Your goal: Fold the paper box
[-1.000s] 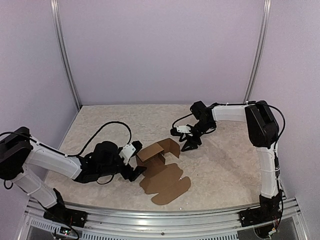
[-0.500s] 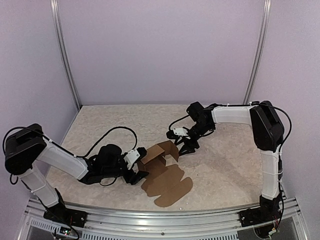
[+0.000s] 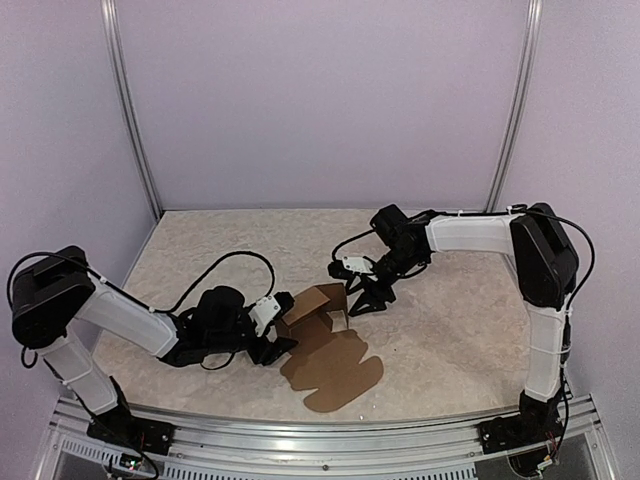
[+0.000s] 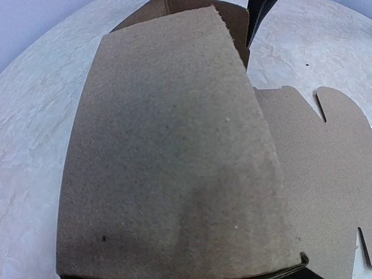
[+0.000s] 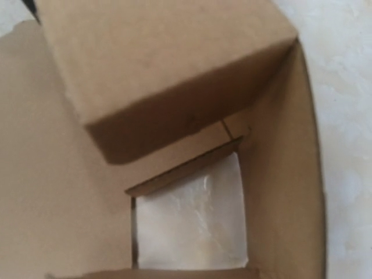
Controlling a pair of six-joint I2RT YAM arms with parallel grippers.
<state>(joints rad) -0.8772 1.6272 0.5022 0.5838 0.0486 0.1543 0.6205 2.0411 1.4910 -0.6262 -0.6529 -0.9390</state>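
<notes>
The paper box is brown cardboard, partly raised into an open carton at the table's middle, with its flat flaps spread toward the front. My left gripper is pressed against the carton's left wall. That wall fills the left wrist view and hides the fingers. My right gripper is at the carton's right flap with its fingers spread. The right wrist view looks into the carton's inside, with bare table showing through its open bottom, and no fingers are visible.
The beige textured tabletop is bounded by purple walls and a metal rail at the front edge. A black cable loops behind the left arm. A black finger of the right gripper shows past the carton's top in the left wrist view.
The left gripper slid down against the carton's left wall. The right gripper moved left and pushed the upright flap inward, so the carton has closed up more.
</notes>
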